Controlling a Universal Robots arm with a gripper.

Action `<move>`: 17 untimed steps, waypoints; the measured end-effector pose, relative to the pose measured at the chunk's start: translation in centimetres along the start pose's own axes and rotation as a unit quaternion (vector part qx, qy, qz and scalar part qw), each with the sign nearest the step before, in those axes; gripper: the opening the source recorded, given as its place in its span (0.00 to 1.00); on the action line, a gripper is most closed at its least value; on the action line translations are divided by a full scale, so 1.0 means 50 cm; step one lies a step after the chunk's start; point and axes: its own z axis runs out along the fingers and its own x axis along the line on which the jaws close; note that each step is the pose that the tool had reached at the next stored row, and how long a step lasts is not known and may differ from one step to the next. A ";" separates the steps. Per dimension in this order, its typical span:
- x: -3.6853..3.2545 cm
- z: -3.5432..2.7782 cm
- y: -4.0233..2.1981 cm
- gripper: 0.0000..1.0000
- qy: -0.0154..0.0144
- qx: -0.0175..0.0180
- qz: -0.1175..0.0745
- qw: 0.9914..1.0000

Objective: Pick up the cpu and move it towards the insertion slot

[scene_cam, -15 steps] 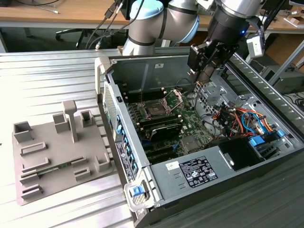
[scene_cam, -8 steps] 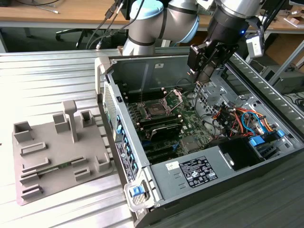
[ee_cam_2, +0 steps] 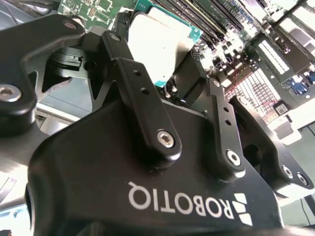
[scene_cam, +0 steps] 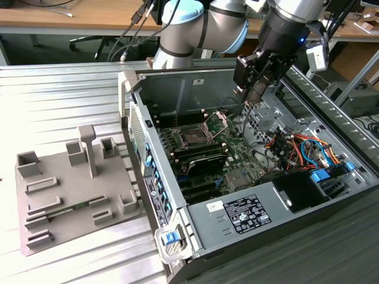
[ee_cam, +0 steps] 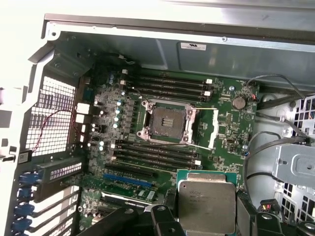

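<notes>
Exterior view: the arm (scene_cam: 204,26) reaches down into the open computer case (scene_cam: 331,195), the gripper (scene_cam: 253,97) hanging above the motherboard (scene_cam: 237,157), to the exterior view's right of the slot (scene_cam: 192,137); the slot's bracket (scene_cam: 218,121) stands hinged open; a grey fixture plate (scene_cam: 65,195) lies on the table (scene_cam: 53,100) at the exterior view's left. First wrist view: the cpu (ee_cam: 206,200) sits clamped between the fingers (ee_cam: 162,216), metal face toward the camera, raised over the board and well apart from the slot (ee_cam: 165,123), which is flanked by black memory slots (ee_cam: 170,83). Second wrist view: the fingers (ee_cam_2: 140,93) grip the cpu (ee_cam_2: 157,46) by its edges.
</notes>
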 end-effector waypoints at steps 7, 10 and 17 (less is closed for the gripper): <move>-0.002 0.002 0.002 0.55 0.000 0.000 0.000 1.000; -0.003 0.003 0.003 0.55 0.000 0.000 0.000 1.000; -0.005 0.005 0.005 0.55 0.000 0.000 0.000 1.000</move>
